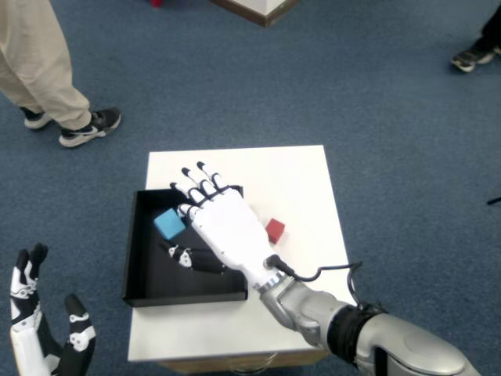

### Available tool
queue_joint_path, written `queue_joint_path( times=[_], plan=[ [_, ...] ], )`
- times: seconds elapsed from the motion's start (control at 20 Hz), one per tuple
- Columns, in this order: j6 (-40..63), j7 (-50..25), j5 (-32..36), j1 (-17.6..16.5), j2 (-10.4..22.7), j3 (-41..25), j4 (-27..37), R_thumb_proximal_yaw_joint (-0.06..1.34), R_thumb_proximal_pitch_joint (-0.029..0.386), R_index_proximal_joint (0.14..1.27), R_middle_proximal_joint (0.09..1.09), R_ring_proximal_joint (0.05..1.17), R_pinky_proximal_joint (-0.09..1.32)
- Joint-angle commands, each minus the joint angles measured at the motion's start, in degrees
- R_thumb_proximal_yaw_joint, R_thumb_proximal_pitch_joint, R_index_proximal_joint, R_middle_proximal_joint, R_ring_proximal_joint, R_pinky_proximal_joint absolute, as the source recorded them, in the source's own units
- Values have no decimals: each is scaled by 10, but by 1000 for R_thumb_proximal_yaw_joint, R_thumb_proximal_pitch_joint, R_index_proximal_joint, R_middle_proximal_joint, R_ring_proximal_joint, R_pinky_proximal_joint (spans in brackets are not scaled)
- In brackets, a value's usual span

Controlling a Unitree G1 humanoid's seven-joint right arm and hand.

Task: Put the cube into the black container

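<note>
A blue cube (pixel 168 223) is over the inside of the black container (pixel 141 291), which is a shallow tray on the left half of the white table (pixel 297 172). My right hand (pixel 223 227) reaches across the tray's right wall. Its fingers (pixel 192 182) are stretched above the cube and its thumb (pixel 188 258) sits below it. The cube touches the underside of the fingers and looks held between them and the thumb. Whether the cube rests on the tray floor is not visible.
A small red cube (pixel 275 229) lies on the table just right of my right hand. My left hand (pixel 39 337) hangs open off the table at the lower left. A person's legs and shoes (pixel 86 125) stand on the blue carpet beyond the table.
</note>
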State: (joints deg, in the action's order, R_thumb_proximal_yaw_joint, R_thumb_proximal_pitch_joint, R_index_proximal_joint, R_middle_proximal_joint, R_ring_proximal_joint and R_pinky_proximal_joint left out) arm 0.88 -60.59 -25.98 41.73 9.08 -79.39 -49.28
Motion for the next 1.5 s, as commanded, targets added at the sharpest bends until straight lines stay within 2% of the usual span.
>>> queue_joint_path(
  times=[0.05,0.2,0.65,0.75,0.85,0.9,1.0,1.15,1.3,1.5],
  plan=[
    [-16,0,24,34,-2,-6,-7,728,102,759,296,179,-22],
    [-19,1,39,38,-3,-24,-15,746,114,794,286,173,-23],
    [-20,-18,52,46,-2,-33,-23,752,128,785,260,155,-33],
    [-9,-43,58,45,1,-28,-15,749,130,768,255,154,-33],
    [44,-96,90,35,8,1,17,741,135,696,265,165,-28],
    [111,-126,128,21,22,37,83,708,134,667,277,178,-22],
    [198,-108,201,-7,65,75,174,673,128,558,263,175,-14],
    [265,-65,272,-32,110,97,163,626,137,497,245,178,6],
    [353,-51,312,-55,161,117,187,414,203,450,250,190,21],
    [459,-28,363,-95,229,132,157,350,266,408,250,197,43]
  ],
)
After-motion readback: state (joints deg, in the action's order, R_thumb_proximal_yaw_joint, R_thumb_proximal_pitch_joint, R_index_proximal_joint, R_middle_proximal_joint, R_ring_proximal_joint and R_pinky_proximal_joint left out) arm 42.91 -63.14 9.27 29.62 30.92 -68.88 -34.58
